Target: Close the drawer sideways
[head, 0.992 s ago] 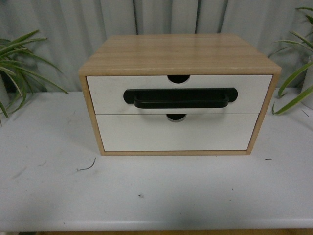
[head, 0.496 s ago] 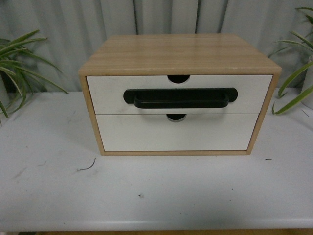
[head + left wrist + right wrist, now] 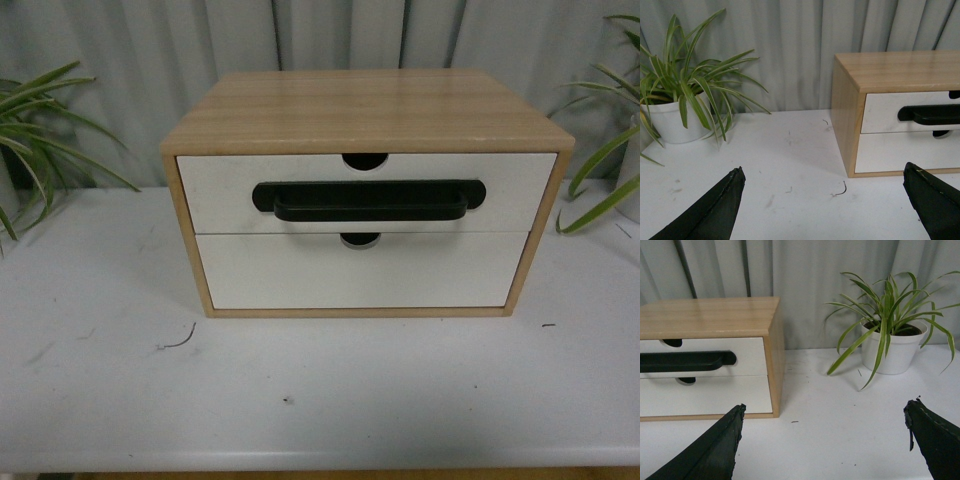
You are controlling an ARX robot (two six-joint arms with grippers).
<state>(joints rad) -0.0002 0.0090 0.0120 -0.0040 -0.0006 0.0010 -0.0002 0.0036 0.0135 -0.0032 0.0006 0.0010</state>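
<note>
You see the drawer (image 3: 366, 192) sitting flush in its wooden cabinet (image 3: 365, 110) (black handle (image 3: 369, 201) untouched); left gripper (image 3: 827, 200) and right gripper (image 3: 825, 437) both spread wide, grasping nothing.

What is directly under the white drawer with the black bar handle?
Under the white drawer with the black bar handle sits a plain white drawer without handle, inside the same light wood cabinet. Both are shut, so contents are hidden.

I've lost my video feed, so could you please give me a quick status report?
Both end effectors open, left and right, holding nothing, short of the cabinet. Drawer looks near flush with the front, handle untouched. Nothing in the way.
</note>
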